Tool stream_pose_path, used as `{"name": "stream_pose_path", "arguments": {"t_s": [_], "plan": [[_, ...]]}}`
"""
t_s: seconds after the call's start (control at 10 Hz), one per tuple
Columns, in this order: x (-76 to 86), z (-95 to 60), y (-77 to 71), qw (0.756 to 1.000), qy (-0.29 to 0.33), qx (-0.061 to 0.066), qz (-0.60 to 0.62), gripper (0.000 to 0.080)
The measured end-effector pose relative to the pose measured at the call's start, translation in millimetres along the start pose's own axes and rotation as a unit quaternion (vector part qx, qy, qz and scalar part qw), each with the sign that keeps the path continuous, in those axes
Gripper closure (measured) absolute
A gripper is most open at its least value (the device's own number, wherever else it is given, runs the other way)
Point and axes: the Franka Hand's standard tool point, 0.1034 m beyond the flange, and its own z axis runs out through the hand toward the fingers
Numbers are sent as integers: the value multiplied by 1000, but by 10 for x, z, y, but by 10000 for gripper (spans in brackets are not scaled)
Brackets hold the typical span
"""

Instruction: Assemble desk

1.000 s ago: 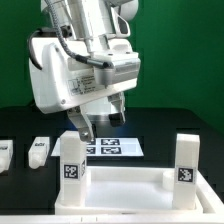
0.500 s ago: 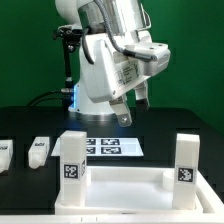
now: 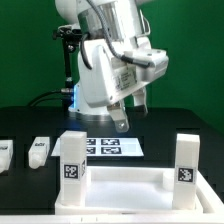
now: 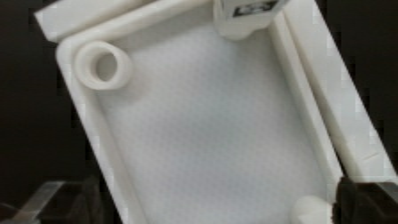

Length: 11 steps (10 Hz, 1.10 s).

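The claw (image 3: 132,111) hangs tilted above the worktop (image 3: 20,128) with its two fingers spread wide and nothing between them. In the wrist view the dark fingertips (image 4: 43,200) show only as blurred corners, far apart. Below the claw, on the side nearer the exterior camera, lies the desk's tabletop (image 3: 125,188), a shallow rimmed tray. One leg (image 3: 72,160) stands upright at its corner down toward the exterior view's left of the claw, and a second leg (image 3: 187,160) stands at the corner toward the exterior view's right. Both carry square tags. The wrist view looks straight onto the tray's smooth white inner face, with a round corner socket (image 4: 102,64) showing as an open ring and a long raised rim along one side. A tagged white piece at the picture's edge is cut off, and I cannot tell whether it is a leg. The marker board (image 3: 110,147) lies flat almost directly under the claw, partly hidden behind the first upright leg. Well off to the exterior view's left of the claw, two more white pieces lie on the worktop. One is a loose leg (image 3: 38,150), and the other (image 3: 4,153) is cropped by the frame edge. The tray's far corners are hard to make out.
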Motion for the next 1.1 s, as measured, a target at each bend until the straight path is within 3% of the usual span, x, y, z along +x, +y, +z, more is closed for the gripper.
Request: {"name": "stream_pose_path", "arguments": {"t_s": [0.1, 0.3, 0.4, 0.8, 1.1], "plan": [[98, 110, 122, 1000, 11, -12, -24, 151], [191, 256, 262, 994, 36, -72, -76, 151], [230, 306, 268, 992, 49, -79, -90, 151], [235, 349, 280, 992, 49, -78, -89, 151], [354, 638, 395, 989, 70, -65, -111, 151]]}}
